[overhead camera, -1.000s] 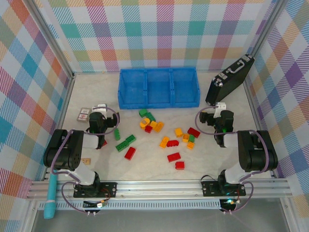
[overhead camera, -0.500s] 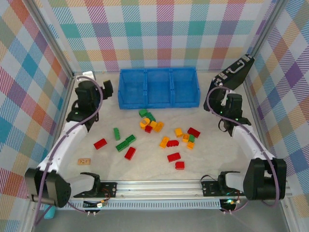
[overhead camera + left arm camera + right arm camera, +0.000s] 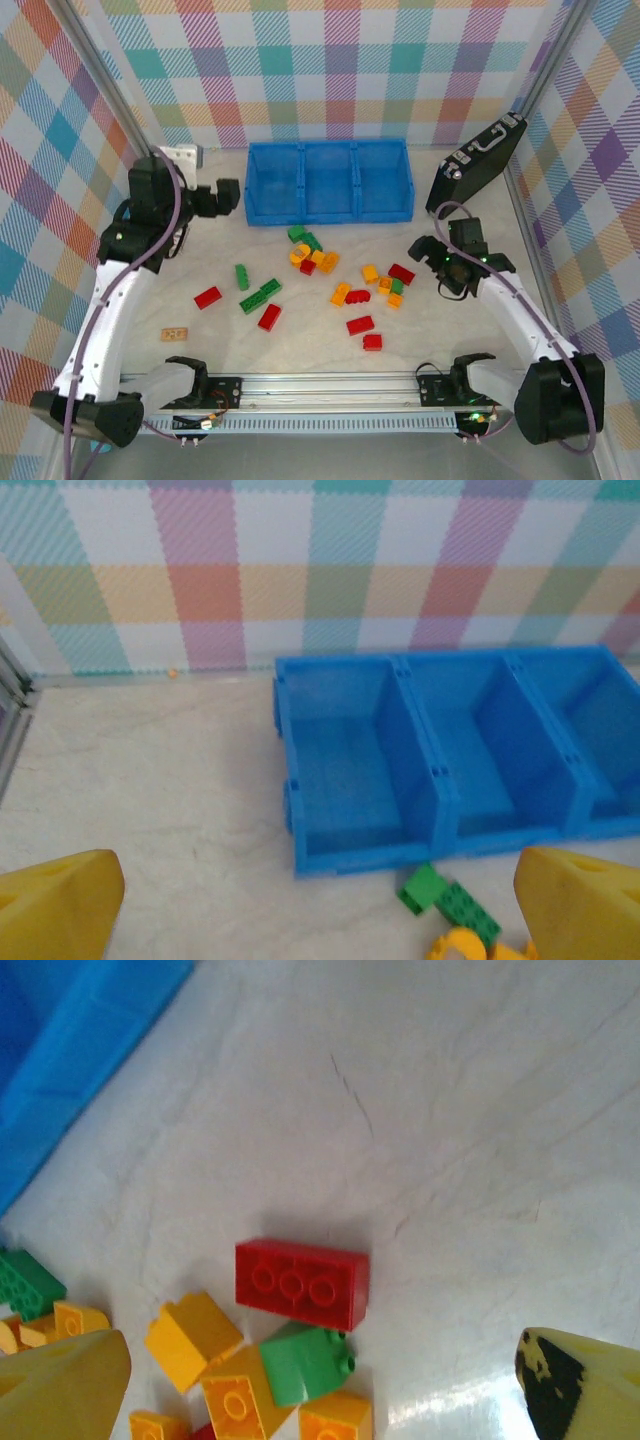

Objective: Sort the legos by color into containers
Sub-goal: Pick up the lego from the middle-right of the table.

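— Tools?
— I see the left tool [image 3: 228, 196] and right tool [image 3: 428, 252] both spread apart, empty.
— Legos?
— The glossy studded legos [image 3: 359, 325] lie scattered mid-way across the worktop [image 3: 450, 335]; the boxy blue plastic containers [image 3: 330, 211] sit along its far edge.

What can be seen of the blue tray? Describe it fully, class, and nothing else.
The blue tray looks like bright moulded plastic: one long rectangle split by two inner walls into three open-topped compartments side by side, all empty. It sits flat on the pale table at the far side, near the checked back wall. A green brick lies close before its front wall.
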### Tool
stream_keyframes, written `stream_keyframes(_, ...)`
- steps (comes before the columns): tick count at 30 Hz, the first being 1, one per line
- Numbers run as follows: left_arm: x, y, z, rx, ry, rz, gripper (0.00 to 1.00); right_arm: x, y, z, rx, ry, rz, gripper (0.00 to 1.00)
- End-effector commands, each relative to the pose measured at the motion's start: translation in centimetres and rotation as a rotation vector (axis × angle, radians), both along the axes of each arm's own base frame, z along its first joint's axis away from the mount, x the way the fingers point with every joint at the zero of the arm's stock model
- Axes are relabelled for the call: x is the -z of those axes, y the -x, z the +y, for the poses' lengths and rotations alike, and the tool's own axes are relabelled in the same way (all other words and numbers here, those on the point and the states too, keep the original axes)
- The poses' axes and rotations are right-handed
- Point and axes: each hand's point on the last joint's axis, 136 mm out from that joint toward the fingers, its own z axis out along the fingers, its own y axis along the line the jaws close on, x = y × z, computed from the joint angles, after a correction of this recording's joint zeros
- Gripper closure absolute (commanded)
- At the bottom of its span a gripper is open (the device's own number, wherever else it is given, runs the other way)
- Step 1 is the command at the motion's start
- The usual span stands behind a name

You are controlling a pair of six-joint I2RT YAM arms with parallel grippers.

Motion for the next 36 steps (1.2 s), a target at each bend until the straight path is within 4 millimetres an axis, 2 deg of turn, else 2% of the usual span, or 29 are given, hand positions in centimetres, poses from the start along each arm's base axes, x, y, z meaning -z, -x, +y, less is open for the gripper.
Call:
stream_keyframes(1,0.3,1.5,-1.4,0.095,0.007,-0.002,0.0,1.9,1.4,0.6,0.012,0.019,0.121,0.01)
stream_keyframes(7,0.6,1.6,-0.9,0.069,-0.03,-0.013,0.0,4.3,-0.3,3.7,-0.108,0.061,0.204,0.01)
stream_keyframes(15,0.5,1.9,-0.2,0.038,-0.054,-0.035,0.0,5.6,-2.9,5.4,-0.129,0.105,0.208,0.01)
stream_keyframes(18,0.5,1.9,-0.2,0.037,-0.055,-0.034,0.0,6.1,-3.4,5.2,-0.129,0.135,0.23,0.01)
stream_keyframes(24,0.7,1.9,-0.2,0.038,-0.051,-0.036,0.0,6.7,-2.7,4.2,-0.138,0.265,0.286,0.01)
stream_keyframes(36,1.5,1.3,-0.3,0.035,-0.052,-0.014,0.0,9.2,-2.9,4.7,-0.138,0.271,0.321,0.01)
